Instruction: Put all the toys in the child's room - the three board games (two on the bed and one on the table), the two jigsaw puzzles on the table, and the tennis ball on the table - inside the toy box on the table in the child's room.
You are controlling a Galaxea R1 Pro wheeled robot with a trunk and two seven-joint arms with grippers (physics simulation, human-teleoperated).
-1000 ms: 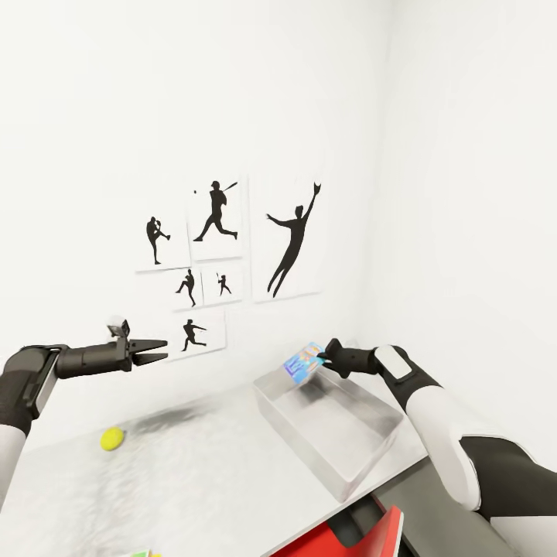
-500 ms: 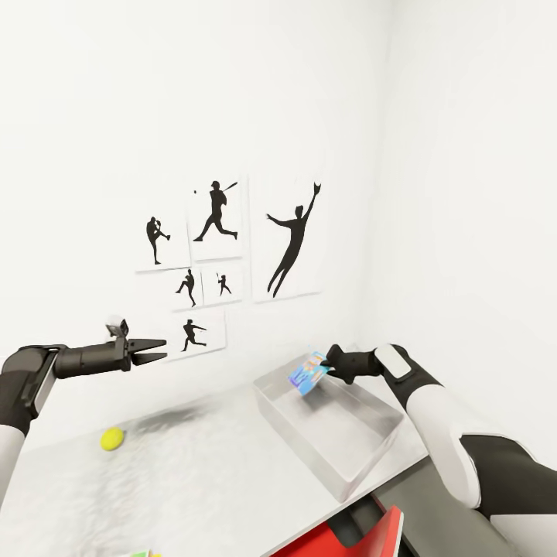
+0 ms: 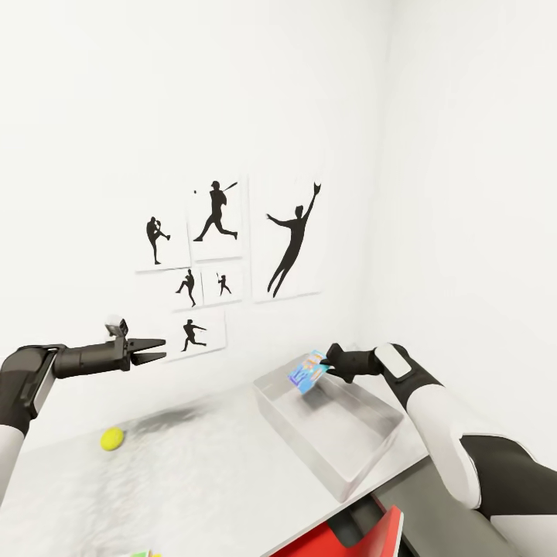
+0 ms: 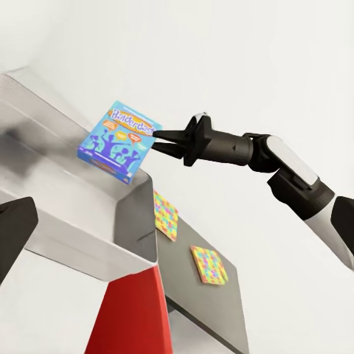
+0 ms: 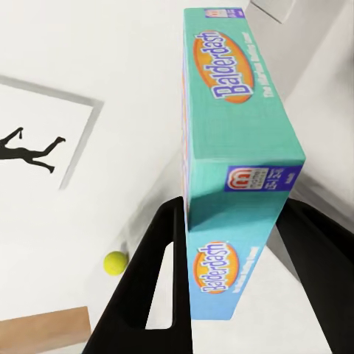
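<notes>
The right hand point(image 3: 331, 363) is gripping a small blue flat rectangular board game box point(image 3: 306, 371) lettered "Balderdash", its two black fingers point(image 5: 158, 273) pinching one short end while the box is sticking out beyond the fingertips, tilted with its printed cover facing partly upward. In the head view the box is hanging in the air over the far end of the shallow pale grey tray-like toy box point(image 3: 340, 433) with sloping sides, above the rim and apart from it. The toy box is sitting on the long pale grey worktop point(image 3: 193, 480), near the corner of the white-walled room. The left hand point(image 3: 158, 348) is hovering well apart to the left, above the worktop, with its two dark fingers wide open and nothing between them. Below and to the left of it a small fuzzy yellow-green tennis ball point(image 3: 112, 439) is resting on the worktop close to the wall; it is also showing in the right wrist view point(image 5: 115, 262), beyond the gripped box. In the left wrist view two thin flat multicoloured jigsaw puzzle boards point(image 4: 166, 215) are lying on the worktop just past the toy box, one beside the other. Black sports-silhouette wall pictures point(image 3: 224, 247) are hanging on the white wall behind the worktop.
</notes>
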